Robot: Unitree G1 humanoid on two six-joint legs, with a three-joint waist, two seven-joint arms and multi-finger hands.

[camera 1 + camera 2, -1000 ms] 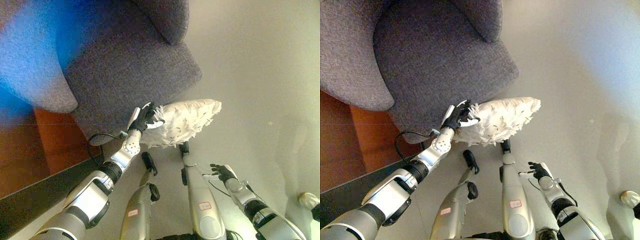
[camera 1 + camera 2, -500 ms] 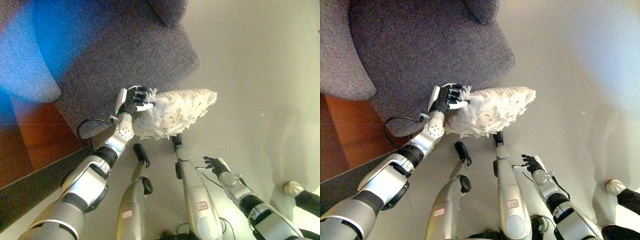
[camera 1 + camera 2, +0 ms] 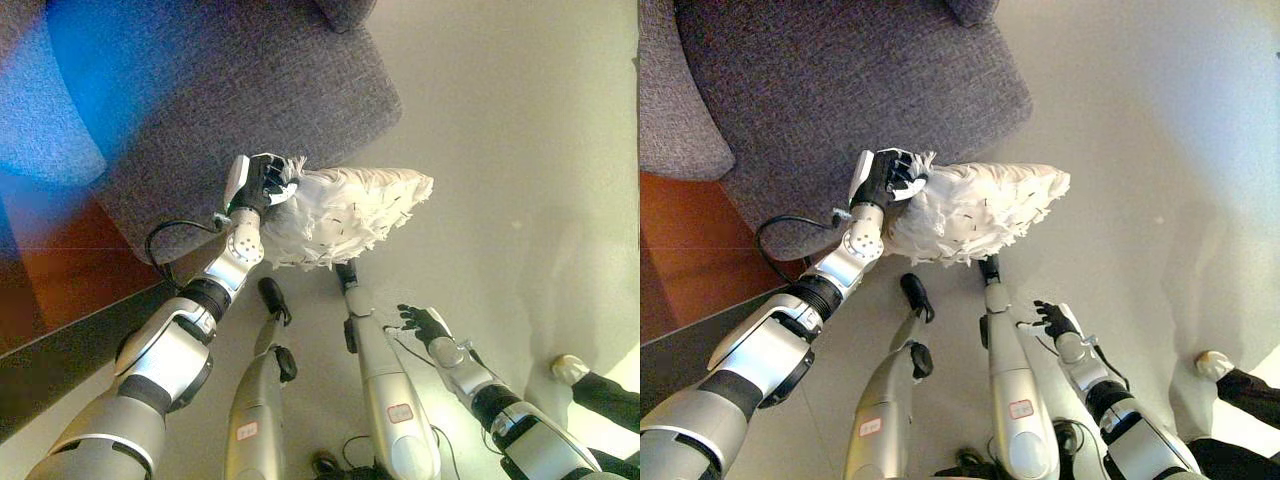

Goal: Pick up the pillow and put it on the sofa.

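A white feathery pillow (image 3: pixel 345 212) hangs in the air in front of the grey sofa seat (image 3: pixel 240 95); it also shows in the right eye view (image 3: pixel 970 210). My left hand (image 3: pixel 262 182) is shut on the pillow's left end, at the front edge of the sofa seat. My right hand (image 3: pixel 422 322) is low at the right, empty, fingers spread, above the pale floor.
The sofa's rounded armrest (image 3: pixel 685 90) lies at the left. Reddish wood floor (image 3: pixel 690 250) shows left of the sofa. A person's shoe (image 3: pixel 568 368) and dark trouser leg are at the lower right.
My left hand has carried the pillow down and a little left toward the sofa seat. The camera has shifted too. The right hand has stayed low and open.
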